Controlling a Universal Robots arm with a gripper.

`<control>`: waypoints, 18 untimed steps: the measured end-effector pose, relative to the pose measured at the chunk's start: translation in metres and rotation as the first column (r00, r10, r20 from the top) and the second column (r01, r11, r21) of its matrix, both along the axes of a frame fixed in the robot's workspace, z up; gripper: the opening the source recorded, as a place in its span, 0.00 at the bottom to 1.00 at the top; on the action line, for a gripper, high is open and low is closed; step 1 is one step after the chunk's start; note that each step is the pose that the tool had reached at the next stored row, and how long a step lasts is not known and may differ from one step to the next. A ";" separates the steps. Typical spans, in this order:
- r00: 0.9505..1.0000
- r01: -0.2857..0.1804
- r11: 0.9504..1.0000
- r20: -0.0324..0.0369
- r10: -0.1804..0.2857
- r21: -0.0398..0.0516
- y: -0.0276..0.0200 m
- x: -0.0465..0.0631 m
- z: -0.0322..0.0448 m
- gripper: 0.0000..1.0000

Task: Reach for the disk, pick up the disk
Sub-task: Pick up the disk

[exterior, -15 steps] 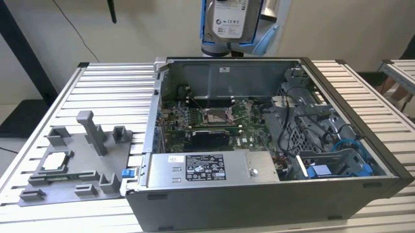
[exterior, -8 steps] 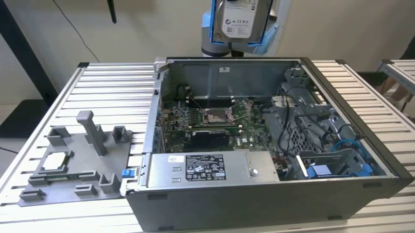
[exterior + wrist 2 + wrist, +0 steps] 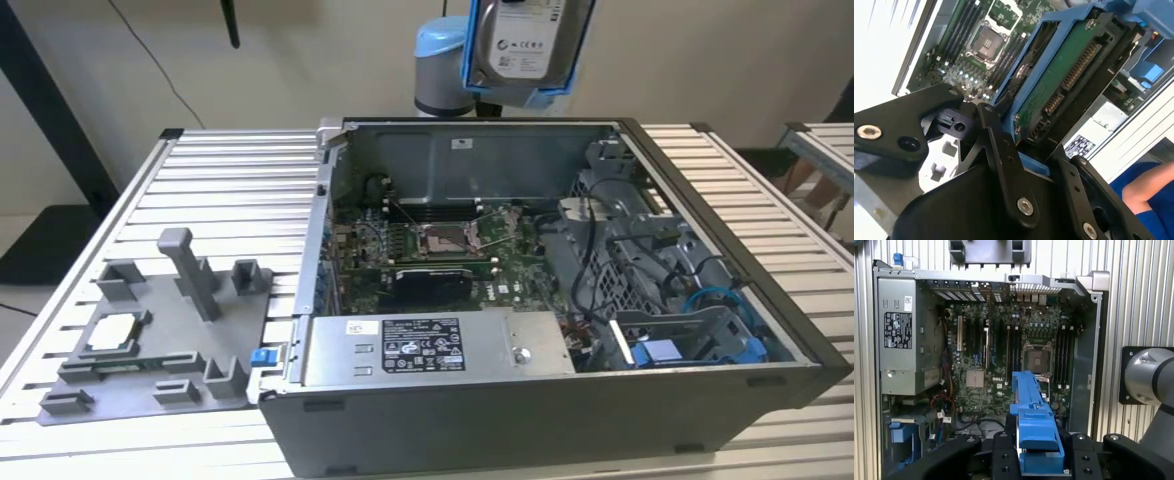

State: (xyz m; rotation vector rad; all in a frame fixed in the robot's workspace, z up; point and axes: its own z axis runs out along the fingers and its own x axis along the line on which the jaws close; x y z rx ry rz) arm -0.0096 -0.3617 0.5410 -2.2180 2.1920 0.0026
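Pick-up judged done: the disk (image 3: 525, 48) is clamped by its blue bracket (image 3: 1035, 425) in the gripper (image 3: 1019, 150), held high above the open computer case (image 3: 747, 300); only a secure hold is called for.

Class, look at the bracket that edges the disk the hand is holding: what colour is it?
Blue. The bracket around the disk shows best in the first wrist view.

Ext cam high, oblique; wrist cams near, prob. overhead open case (image 3: 561, 300).
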 end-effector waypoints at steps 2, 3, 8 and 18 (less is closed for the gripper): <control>1.000 0.000 1.000 0.000 0.000 0.000 0.0000 0.009 0.0001 0.00; 1.000 0.000 1.000 0.000 0.000 0.000 0.0001 0.013 0.0001 0.00; 1.000 0.000 1.000 0.000 0.000 0.000 -0.0004 0.027 0.0001 0.00; 1.000 0.025 1.000 0.000 -0.025 0.007 -0.0022 0.036 0.0000 0.00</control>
